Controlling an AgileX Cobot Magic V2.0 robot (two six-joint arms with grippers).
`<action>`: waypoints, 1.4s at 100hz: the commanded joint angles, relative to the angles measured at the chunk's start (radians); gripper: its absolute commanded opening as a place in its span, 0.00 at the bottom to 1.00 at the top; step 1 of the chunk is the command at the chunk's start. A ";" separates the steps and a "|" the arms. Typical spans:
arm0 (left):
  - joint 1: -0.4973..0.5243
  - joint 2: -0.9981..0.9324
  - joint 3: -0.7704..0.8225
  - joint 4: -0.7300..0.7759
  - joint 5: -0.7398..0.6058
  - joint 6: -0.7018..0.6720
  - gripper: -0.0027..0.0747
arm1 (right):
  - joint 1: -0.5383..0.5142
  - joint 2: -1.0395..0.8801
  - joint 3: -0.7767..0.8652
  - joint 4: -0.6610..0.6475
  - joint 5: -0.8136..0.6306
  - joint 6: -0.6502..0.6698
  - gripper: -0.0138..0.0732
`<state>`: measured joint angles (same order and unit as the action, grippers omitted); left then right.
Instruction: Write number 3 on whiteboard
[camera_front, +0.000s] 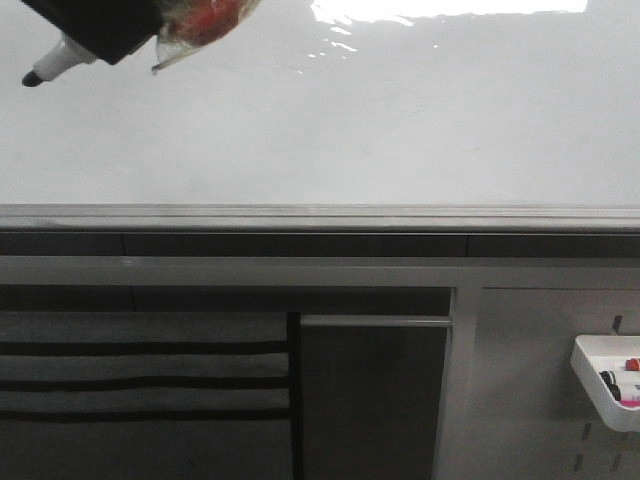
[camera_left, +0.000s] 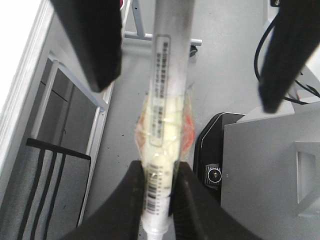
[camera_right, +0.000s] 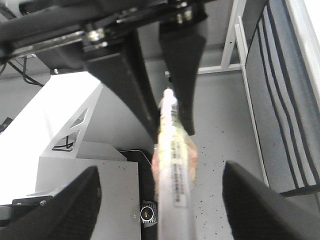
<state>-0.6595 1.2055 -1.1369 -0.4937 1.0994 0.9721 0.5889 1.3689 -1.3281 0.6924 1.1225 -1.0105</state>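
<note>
The whiteboard (camera_front: 400, 120) fills the upper front view, glossy white with glare at the top; no number 3 or other mark shows on it. My left gripper (camera_front: 105, 30) is at the top left, in front of the board, shut on a marker (camera_front: 60, 58) whose black tip points down-left. The left wrist view shows its fingers (camera_left: 127, 195) clamped on the marker (camera_left: 167, 75), which has a taped yellow and red wad (camera_left: 162, 125). My right gripper (camera_right: 160, 170) is open, its jaws wide apart around the marker's other end (camera_right: 172, 165) without touching it. It does not show in the front view.
A grey metal frame edge (camera_front: 320, 215) runs below the board. Under it are a grey striped panel (camera_front: 140, 370) and a grey pegboard panel (camera_front: 530, 400) with a white tray (camera_front: 605, 385) of markers at the lower right.
</note>
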 joint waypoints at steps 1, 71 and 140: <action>-0.008 -0.018 -0.033 -0.038 -0.026 -0.011 0.02 | 0.001 -0.014 -0.034 0.030 -0.040 0.002 0.68; -0.008 -0.018 -0.033 -0.038 -0.026 -0.011 0.02 | 0.001 -0.003 -0.034 0.027 -0.018 0.002 0.14; 0.027 -0.044 -0.035 0.058 -0.036 -0.056 0.58 | -0.004 -0.003 -0.034 -0.009 -0.018 0.002 0.14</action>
<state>-0.6507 1.2034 -1.1386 -0.4324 1.0926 0.9587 0.5889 1.3927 -1.3281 0.6699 1.1206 -1.0063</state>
